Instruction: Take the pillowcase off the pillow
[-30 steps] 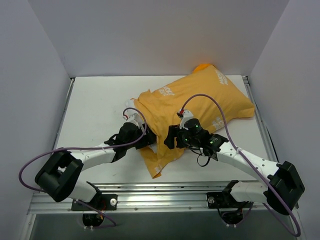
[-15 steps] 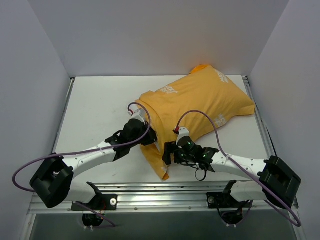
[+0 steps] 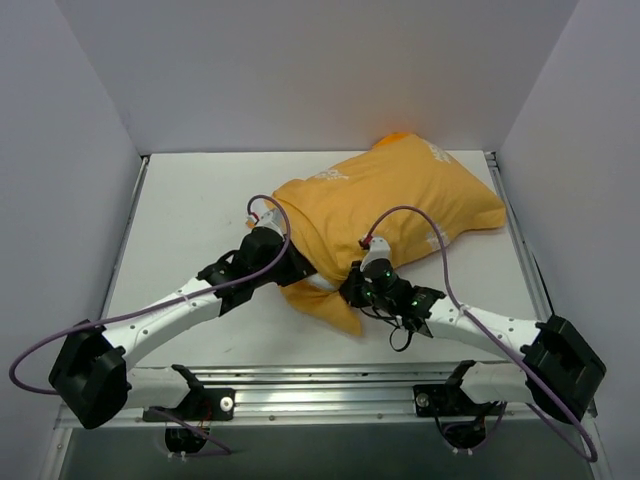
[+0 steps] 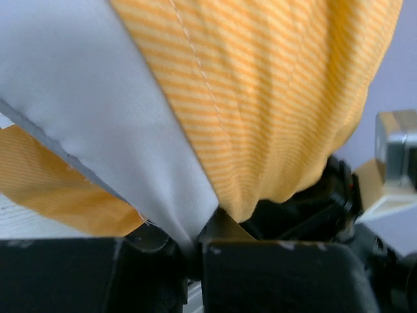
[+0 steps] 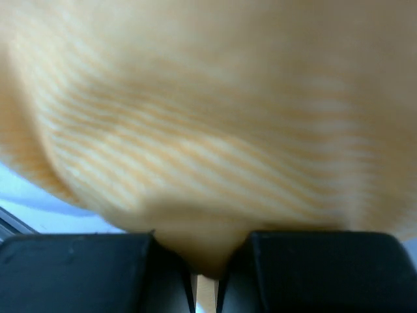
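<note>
The orange-yellow pillowcase (image 3: 395,205) lies slantwise on the white table, plump at the far right, its loose open end (image 3: 335,310) drooping toward me. A sliver of the white pillow (image 3: 319,285) shows at that opening. My left gripper (image 3: 298,272) is at the opening's left side. In the left wrist view it (image 4: 195,241) is shut on the white pillow fabric (image 4: 98,117), beside striped pillowcase cloth (image 4: 273,98). My right gripper (image 3: 353,290) is at the opening's right side. Its wrist view shows it (image 5: 207,270) shut on a fold of pillowcase (image 5: 208,143).
Grey walls enclose the white table (image 3: 190,220) on the left, back and right. An aluminium rail (image 3: 320,382) runs along the near edge and another (image 3: 522,250) along the right side. Purple cables (image 3: 430,225) loop above both arms.
Both grippers have shut, the left first on white fabric, the right just now on orange cloth. The pillowcase's open end has bunched up and shifted right between them.
</note>
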You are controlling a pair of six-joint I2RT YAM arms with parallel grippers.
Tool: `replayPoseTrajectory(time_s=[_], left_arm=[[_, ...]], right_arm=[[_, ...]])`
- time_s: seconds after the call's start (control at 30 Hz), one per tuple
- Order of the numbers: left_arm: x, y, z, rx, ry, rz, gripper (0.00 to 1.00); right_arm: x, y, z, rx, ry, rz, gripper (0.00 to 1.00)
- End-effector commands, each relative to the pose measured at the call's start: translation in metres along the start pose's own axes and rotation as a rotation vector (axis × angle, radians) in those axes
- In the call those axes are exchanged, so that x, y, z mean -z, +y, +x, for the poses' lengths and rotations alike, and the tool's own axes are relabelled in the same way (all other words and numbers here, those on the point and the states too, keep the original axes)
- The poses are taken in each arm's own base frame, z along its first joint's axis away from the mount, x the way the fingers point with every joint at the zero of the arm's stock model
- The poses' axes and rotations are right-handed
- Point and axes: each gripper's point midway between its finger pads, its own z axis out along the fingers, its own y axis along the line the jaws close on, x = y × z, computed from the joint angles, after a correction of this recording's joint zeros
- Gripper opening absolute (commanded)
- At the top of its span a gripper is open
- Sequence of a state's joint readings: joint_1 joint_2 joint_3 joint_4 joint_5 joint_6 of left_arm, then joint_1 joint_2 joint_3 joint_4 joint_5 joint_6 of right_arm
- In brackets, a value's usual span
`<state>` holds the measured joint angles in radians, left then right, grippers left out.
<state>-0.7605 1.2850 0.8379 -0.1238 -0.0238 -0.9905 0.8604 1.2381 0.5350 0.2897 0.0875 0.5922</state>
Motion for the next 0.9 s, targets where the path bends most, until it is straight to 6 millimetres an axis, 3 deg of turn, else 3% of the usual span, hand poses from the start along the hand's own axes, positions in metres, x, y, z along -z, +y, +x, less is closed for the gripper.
replayPoseTrajectory(time_s=[0.0,0.03,0.1,0.13,0.23,0.27,0.47,0.5,0.67,0.7,0.77,0.8,0.83,0.87], left_arm=[[0.039,-0.015,-0.036,0.018,-0.043,0.023,0.02],[0.048,-0.017,-0.039,0.015,-0.038,0.035,0.02],[0.062,-0.007,-0.041,-0.001,-0.002,-0.002,0.02],[0.07,-0.008,-0.042,-0.013,0.003,-0.004,0.02],[0.097,0.006,-0.032,-0.056,0.076,-0.06,0.02],[0.104,0.007,-0.031,-0.065,0.083,-0.061,0.02],[0.157,0.027,-0.027,-0.102,0.078,-0.131,0.02],[0.165,0.029,-0.025,-0.111,0.076,-0.13,0.02],[0.2,0.045,-0.001,-0.096,0.125,-0.153,0.02],[0.209,0.045,0.003,-0.089,0.11,-0.136,0.02],[0.208,0.056,0.015,-0.063,0.128,-0.144,0.02],[0.21,0.052,0.023,-0.026,0.145,-0.096,0.02],[0.203,0.043,0.024,-0.013,0.138,-0.033,0.02],[0.191,0.051,0.037,0.018,0.178,-0.023,0.02]], right_arm=[[0.014,-0.069,-0.058,-0.075,-0.153,0.271,0.0],[0.019,-0.094,-0.071,-0.129,-0.179,0.335,0.0],[0.029,-0.114,-0.087,-0.195,-0.2,0.38,0.0],[0.035,-0.133,-0.097,-0.257,-0.223,0.412,0.0],[0.045,-0.153,-0.114,-0.334,-0.243,0.438,0.0],[0.051,-0.168,-0.123,-0.387,-0.262,0.473,0.0],[0.063,-0.21,-0.14,-0.565,-0.291,0.514,0.0],[0.068,-0.224,-0.147,-0.607,-0.315,0.539,0.0],[0.092,-0.274,-0.163,-0.759,-0.401,0.621,0.0],[0.093,-0.279,-0.164,-0.764,-0.403,0.623,0.0],[0.093,-0.276,-0.18,-0.717,-0.402,0.591,0.0],[0.087,-0.271,-0.182,-0.7,-0.387,0.564,0.0],[0.077,-0.254,-0.189,-0.656,-0.373,0.472,0.0],[0.072,-0.242,-0.191,-0.635,-0.364,0.426,0.01]])
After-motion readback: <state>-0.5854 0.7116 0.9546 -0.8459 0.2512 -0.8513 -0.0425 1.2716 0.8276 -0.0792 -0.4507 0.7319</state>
